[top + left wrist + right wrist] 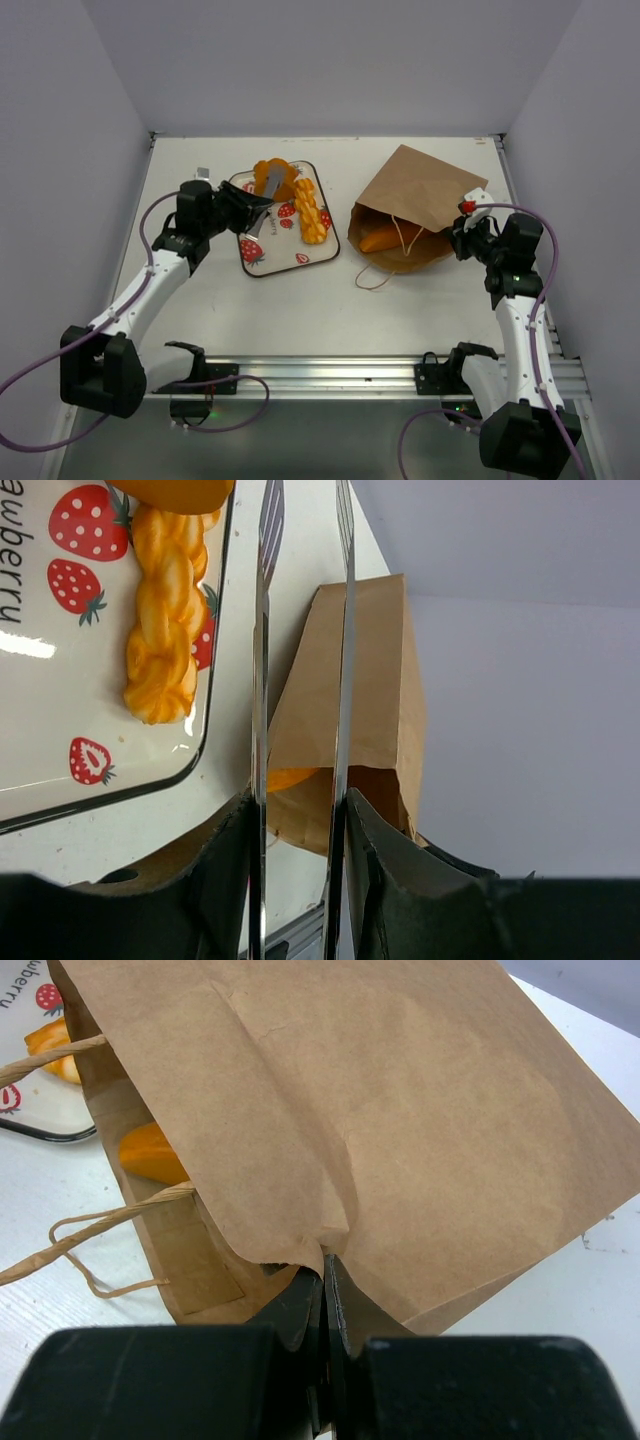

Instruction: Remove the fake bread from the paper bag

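On the left: reaching forward from base, forearm low, wrist rolled sideways at near-left side of tray (282,250). Clamping tongs (268,184) (262,660) with left gripper (243,208) (300,815), one black finger outside each blade. Parallel blades, gap between, tips over tray's far half.

On the right: bent up at elbow, wrist turned in toward bag (425,195) (350,680) (420,1110). Pinching bag's upper mouth edge with right gripper (463,232) (325,1275), clenched flat on paper, holding mouth lifted open.

Materials:
- Thin polished metal for tongs.
- Glossy white tray, rounded corners, dark rim, red strawberry print.
- Creased brown kraft for bag, lying flat, mouth toward near-left.
- Twisted paper for handles (130,1207).
- Shiny orange-gold plastic for bread.
- Matte white table (250,310).

Counts: three breads seen.
- Two on tray: knobbly braid (312,212) (165,610) lengthwise at right side, and lobed bread (272,172) at far edge by tongs tips. Touching or not, cannot tell.
- One bagged bread (380,240) (290,778) (150,1152), smooth, just inside mouth, mostly hidden.

Two handles, one tray, one tongs, one bag.
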`<state>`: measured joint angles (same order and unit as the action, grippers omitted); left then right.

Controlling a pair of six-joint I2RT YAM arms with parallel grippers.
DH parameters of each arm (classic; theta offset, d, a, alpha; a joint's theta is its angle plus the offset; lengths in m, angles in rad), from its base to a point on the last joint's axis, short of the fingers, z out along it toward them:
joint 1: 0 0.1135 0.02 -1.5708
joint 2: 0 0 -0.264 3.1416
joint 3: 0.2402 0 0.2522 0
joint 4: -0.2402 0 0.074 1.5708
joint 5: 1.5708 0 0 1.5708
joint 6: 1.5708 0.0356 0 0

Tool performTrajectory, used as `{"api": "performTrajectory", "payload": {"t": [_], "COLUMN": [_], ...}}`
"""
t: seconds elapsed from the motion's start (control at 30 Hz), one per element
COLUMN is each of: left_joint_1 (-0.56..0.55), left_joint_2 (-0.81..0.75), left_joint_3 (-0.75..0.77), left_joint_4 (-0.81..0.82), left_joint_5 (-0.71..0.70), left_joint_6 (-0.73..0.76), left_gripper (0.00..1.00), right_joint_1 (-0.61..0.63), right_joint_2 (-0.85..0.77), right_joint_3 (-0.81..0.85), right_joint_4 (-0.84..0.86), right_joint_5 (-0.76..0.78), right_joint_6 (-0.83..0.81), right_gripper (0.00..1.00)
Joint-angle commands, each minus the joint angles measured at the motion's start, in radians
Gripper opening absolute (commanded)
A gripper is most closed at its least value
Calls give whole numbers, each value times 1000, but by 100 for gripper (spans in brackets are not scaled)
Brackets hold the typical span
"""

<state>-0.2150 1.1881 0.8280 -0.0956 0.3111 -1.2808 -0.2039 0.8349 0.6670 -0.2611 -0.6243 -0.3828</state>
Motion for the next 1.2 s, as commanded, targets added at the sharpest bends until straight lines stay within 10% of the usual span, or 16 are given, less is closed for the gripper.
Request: {"api": "performTrajectory", "payload": {"t": [0.0, 0.4, 1.17], "left_joint_1": [9, -23, -566], "left_joint_2": [-50, -183, -257], "left_joint_3": [-26, -76, -112], "left_joint_4": [-1, -49, -187], "left_joint_5": [51, 174, -72], "left_joint_6": [12, 161, 541], "left_gripper": [42, 36, 33], "right_joint_1": [-8, -9, -11], "right_joint_2": [-10, -8, 0], "right_joint_3": [3, 3, 6], "right_joint_4": [37, 36, 16], "right_joint_5": [-17, -18, -22], "right_joint_6": [-5, -5, -24], "right_gripper": [0, 0, 0]}}
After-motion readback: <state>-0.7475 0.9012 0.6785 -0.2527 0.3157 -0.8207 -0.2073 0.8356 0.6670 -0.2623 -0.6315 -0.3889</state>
